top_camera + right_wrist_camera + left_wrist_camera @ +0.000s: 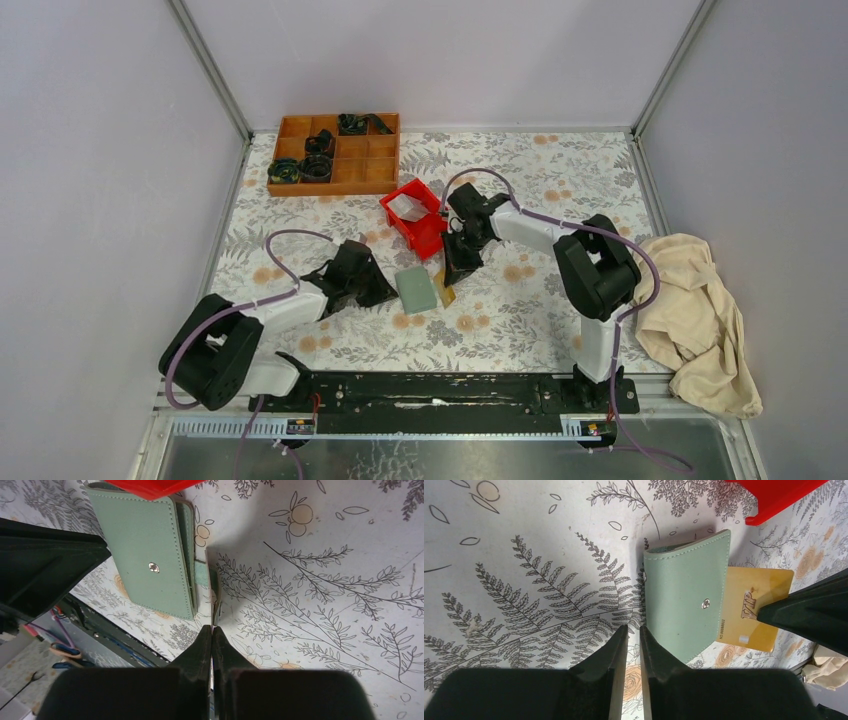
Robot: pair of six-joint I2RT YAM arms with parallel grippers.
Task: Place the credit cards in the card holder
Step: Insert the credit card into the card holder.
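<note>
Left gripper (634, 630) barely ajar, empty, by card holder (684, 600) | right gripper (212, 629) down, pinching yellow card (756, 592)

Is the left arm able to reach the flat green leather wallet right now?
Probably yes: the flat sage-green leather wallet lies just ahead of the left gripper with nothing between them, though its nearly closed jaws would need to open wider.

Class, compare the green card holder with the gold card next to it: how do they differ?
The card holder is sage green with a snap stud; the gold card carries printed VIP lettering. The card holder is folded shut and thicker; the gold card is one thin sheet. Both are rectangular.
</note>
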